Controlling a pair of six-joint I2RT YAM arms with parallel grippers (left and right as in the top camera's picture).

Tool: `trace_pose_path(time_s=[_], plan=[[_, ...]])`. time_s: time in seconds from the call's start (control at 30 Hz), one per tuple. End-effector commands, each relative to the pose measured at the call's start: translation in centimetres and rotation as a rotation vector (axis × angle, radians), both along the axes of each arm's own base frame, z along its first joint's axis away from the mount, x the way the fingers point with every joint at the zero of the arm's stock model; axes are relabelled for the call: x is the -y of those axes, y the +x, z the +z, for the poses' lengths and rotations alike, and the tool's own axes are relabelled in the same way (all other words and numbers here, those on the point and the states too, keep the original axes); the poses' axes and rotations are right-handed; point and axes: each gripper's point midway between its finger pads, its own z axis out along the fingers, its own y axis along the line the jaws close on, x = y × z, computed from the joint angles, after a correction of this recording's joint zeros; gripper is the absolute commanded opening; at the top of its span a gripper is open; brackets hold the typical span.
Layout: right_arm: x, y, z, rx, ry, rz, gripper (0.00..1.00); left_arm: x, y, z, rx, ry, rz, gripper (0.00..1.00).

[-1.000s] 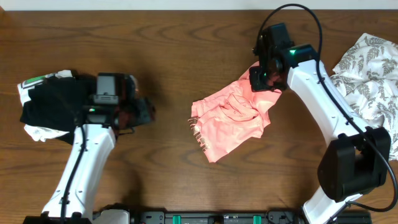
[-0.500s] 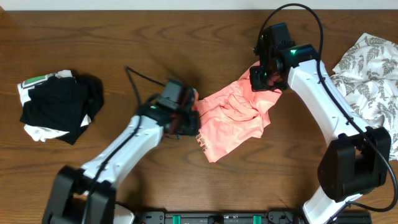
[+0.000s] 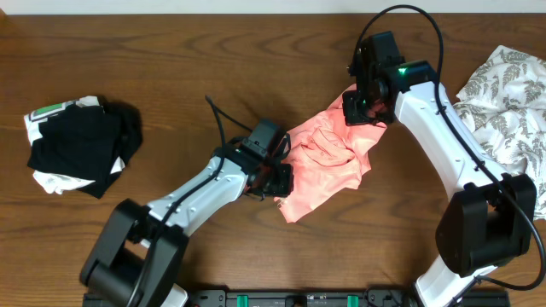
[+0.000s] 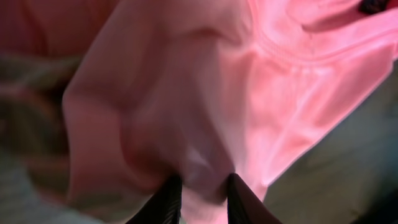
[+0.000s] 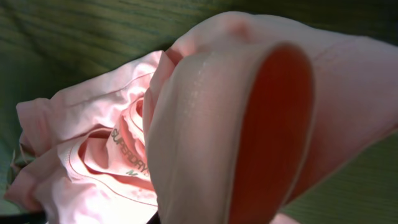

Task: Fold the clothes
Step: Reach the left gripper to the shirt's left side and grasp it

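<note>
Fig.: spreading step: pink shirt (image 3: 328,162), crumpled mid-surface (image 3: 213,68), left hand open at left edge, pinched at far corner by right hand (image 3: 365,107); next, prob. pull apart to flatten.

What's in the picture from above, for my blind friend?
A pink T-shirt lies crumpled on a table, the left gripper open at its left edge, the right gripper pinching its top. A black-and-white bundle sits far left, a leaf-print garment far right.
</note>
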Motion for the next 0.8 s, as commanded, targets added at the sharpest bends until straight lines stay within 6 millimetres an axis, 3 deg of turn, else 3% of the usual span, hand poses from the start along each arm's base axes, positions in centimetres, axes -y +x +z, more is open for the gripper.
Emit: trace_pose_path(time_s=[0.0,0.23,0.43,0.57,0.77], plan=[[-0.3,0.1,0.3,-0.002,0.012,-0.005,0.01,0.1,0.3,-1.7,-0.011,0.011,0.008,0.26],[-0.2,-0.5,0.1,-0.03,0.01,-0.004,0.01,0.5,3.3,-3.8,0.058,-0.008,0.04,0.26],[-0.2,-0.7,0.1,-0.038,0.013,-0.01,0.01,-1.4,6.4,-3.5,0.116,-0.016,0.118,0.26],[-0.2,-0.6,0.1,-0.034,0.014,-0.012,0.01,-2.5,7.1,-3.5,0.106,-0.03,0.154,0.26],[-0.3,-0.5,0.1,-0.033,0.02,-0.028,0.01,-2.2,6.9,-3.1,0.087,-0.071,0.14,0.27]])
